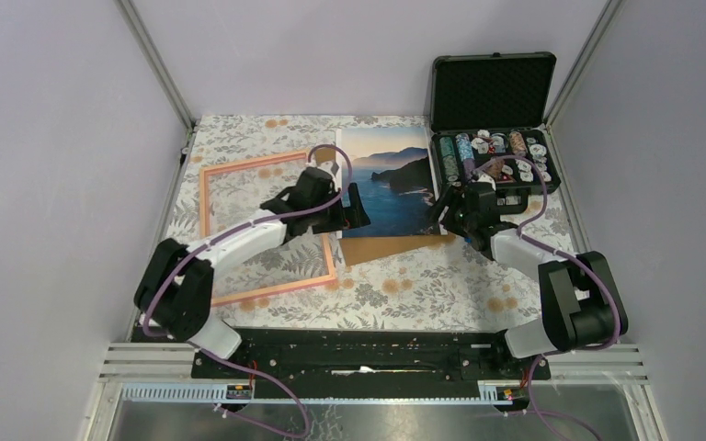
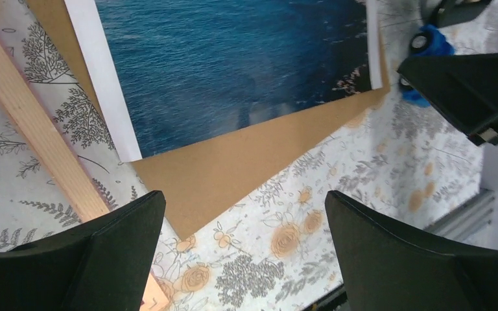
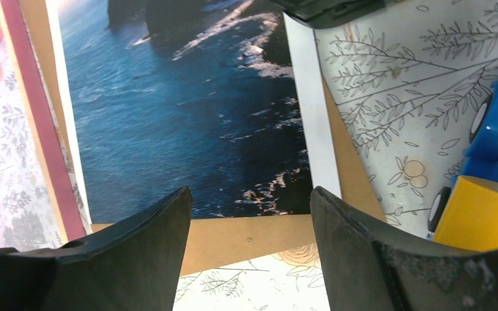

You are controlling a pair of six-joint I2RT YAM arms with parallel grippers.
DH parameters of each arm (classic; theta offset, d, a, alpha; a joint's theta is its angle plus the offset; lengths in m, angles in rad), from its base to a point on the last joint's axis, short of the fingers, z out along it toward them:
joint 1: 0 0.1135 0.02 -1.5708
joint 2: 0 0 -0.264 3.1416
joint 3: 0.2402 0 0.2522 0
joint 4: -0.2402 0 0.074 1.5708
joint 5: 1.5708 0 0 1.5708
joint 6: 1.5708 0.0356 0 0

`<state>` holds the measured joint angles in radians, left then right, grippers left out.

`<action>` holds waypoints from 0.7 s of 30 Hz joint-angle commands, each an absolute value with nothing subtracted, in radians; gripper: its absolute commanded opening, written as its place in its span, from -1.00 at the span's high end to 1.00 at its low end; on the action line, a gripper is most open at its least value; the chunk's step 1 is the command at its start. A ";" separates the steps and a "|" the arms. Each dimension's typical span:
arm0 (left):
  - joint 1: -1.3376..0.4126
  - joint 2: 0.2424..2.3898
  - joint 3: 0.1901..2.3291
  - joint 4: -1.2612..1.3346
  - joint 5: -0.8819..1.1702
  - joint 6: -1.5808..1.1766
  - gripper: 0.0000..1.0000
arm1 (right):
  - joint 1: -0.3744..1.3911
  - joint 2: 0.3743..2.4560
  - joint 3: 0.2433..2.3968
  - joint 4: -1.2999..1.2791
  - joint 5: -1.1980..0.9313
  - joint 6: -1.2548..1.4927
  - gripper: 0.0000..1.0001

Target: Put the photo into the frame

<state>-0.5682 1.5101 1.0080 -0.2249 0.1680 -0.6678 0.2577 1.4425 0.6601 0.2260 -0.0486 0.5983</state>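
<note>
The photo (image 1: 388,188), a blue sea coast print, lies face up on a brown backing board (image 1: 386,246) at the table's middle back. The pink frame (image 1: 253,163) lies flat to its left, with the left arm stretched across it. My left gripper (image 1: 358,207) hovers open at the photo's near left corner. In the left wrist view the photo (image 2: 233,58), the board (image 2: 233,168) and a frame rail (image 2: 32,129) lie ahead of the left gripper (image 2: 243,214). My right gripper (image 1: 443,213) is open by the photo's near right corner. The right wrist view shows the photo (image 3: 181,110) just beyond the empty right gripper (image 3: 249,207).
An open black case (image 1: 492,147) full of chips stands at the back right, close behind the right gripper. A blue and yellow toy (image 3: 486,188) sits on the flowered tablecloth right of the photo. Grey walls close in both sides.
</note>
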 commanded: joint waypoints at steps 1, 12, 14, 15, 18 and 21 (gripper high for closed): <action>-0.610 1.563 1.045 -0.143 -0.056 -0.733 -0.97 | 0.211 1.472 0.627 0.282 -0.098 0.572 -0.47; -0.646 1.722 1.113 -0.119 -0.181 -0.797 -0.97 | 0.177 1.541 0.614 0.344 -0.211 0.620 -0.43; -0.649 1.705 1.086 -0.119 -0.234 -0.819 -0.97 | 0.176 1.529 0.619 0.328 -0.228 0.617 -0.41; -0.648 1.691 1.069 -0.106 -0.245 -0.825 -0.97 | 0.176 1.518 0.618 0.327 -0.232 0.617 -0.42; -0.649 1.662 1.041 -0.092 -0.261 -0.832 -0.98 | 0.176 1.490 0.608 0.332 -0.220 0.618 -0.41; -0.649 1.672 1.046 -0.112 -0.262 -0.829 -0.97 | 0.176 1.513 0.611 0.336 -0.218 0.617 -0.42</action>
